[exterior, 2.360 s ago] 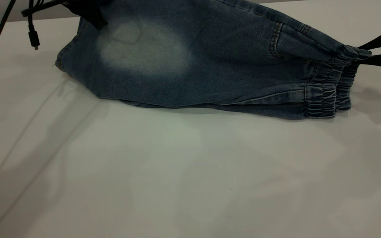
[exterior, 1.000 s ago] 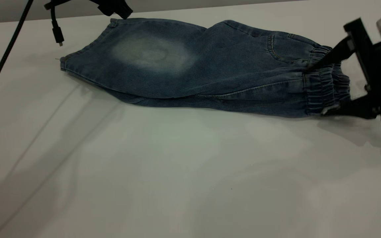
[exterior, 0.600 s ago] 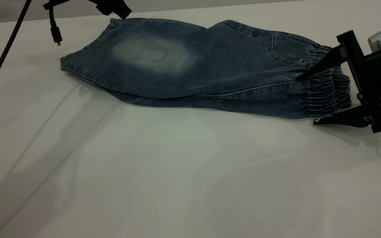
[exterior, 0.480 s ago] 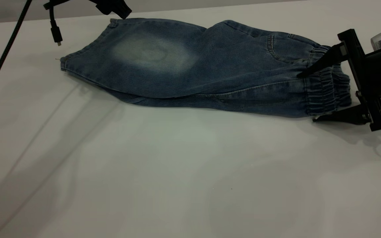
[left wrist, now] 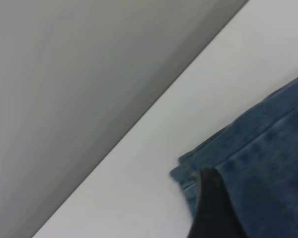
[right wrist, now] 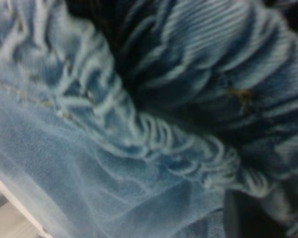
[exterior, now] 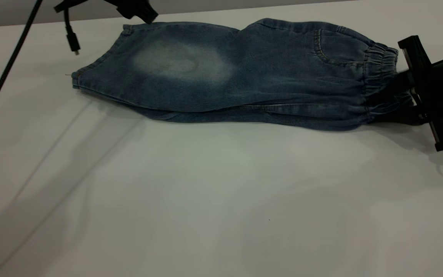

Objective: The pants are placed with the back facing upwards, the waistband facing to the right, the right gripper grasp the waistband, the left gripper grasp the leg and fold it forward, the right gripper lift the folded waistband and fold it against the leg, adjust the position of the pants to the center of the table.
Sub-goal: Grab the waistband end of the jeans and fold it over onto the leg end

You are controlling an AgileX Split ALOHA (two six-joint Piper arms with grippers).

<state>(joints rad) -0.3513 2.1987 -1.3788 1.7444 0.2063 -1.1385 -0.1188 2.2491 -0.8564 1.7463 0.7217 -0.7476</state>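
While folded lengthwise, pants (exterior: 244, 77): one pair, blue denim, lying flat at far side of white tabletop (exterior: 206, 200), legs stacked, hem left, waist right.
Waistband (exterior: 381, 80): gathered elastic, ribbed puckers; the right wrist view is filled with the ruching.
Faded patch (exterior: 183, 65): one pale oval on the upper leg.
Pocket (exterior: 337, 50): one, stitched, near waistband.
Right end effector (exterior: 396, 96): mine, black, pinching the waistband edge.
Left end effector (exterior: 139, 11): black, at the hem corner; one finger (left wrist: 213, 208) over denim; spread, closing.
Cable (exterior: 71, 36): one plug dangling.
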